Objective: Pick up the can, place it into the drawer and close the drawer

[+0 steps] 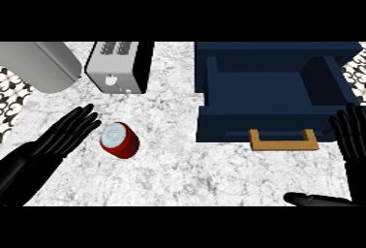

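Watching the left robot hand (71, 130) sit just beside the red can (119, 140), fingers straight and spread, nothing gripped yet. The can stands on the marble counter (186, 164), left of centre, silver top facing up, leaning a little by the look of it. The right robot hand (350, 130) is at the right edge, fingers up and straight, resting, holding nothing.

The dark blue drawer (268, 104) is pulled open, wooden handle (283, 140) toward the robot, inside looks bare.

Risks as I see them:
- Fingertips are close to the can's left side. If the fingers close off-centre, I'd expect the can to get nudged right or tipped over, then roll on the smooth counter.
- The can is well apart from the drawer, so it's a long carry across the counter. A shallow hold on a round can may slip on the way.
- The drawer front wall stands between the can and the cavity; a low carry could clip it.
- The toaster (118, 65) and grey appliance (43, 65) sit behind the can; an overshooting reach could bump them.
- Closing the drawer with the can still lying tall could jam it.
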Tool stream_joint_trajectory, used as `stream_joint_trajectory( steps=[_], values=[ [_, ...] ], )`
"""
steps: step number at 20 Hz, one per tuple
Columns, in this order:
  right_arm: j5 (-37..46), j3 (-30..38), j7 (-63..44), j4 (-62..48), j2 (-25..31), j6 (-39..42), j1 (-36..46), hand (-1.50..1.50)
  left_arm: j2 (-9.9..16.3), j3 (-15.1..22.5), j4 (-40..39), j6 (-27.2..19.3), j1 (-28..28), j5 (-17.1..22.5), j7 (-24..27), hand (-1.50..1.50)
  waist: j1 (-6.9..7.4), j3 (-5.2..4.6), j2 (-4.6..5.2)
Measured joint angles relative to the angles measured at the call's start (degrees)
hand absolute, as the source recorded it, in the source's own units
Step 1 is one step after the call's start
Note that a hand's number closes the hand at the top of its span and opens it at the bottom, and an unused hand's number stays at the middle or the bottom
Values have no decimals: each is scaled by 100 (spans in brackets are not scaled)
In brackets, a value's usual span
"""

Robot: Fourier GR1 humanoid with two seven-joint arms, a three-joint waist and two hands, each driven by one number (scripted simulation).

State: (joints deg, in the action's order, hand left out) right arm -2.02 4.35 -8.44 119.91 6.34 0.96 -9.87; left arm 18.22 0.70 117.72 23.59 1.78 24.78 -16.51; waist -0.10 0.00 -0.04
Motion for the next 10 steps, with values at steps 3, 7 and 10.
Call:
stream_joint_trajectory(
  steps=[3, 7, 10],
  values=[
    [-116, 144, 89, 35, 7, 124, -119, -150, -23, -188, -91, 77, 14, 61, -83, -150, -1, 1, -1],
    [-58, 158, 385, -161, -73, 264, -265, -150, -199, -212, -446, 66, -225, -178, -60, -150, -8, 1, 2],
    [-134, 265, 424, -214, -73, 363, -259, -150, -252, -317, -769, 213, -381, -252, 45, -150, -8, 0, 2]
  ],
)
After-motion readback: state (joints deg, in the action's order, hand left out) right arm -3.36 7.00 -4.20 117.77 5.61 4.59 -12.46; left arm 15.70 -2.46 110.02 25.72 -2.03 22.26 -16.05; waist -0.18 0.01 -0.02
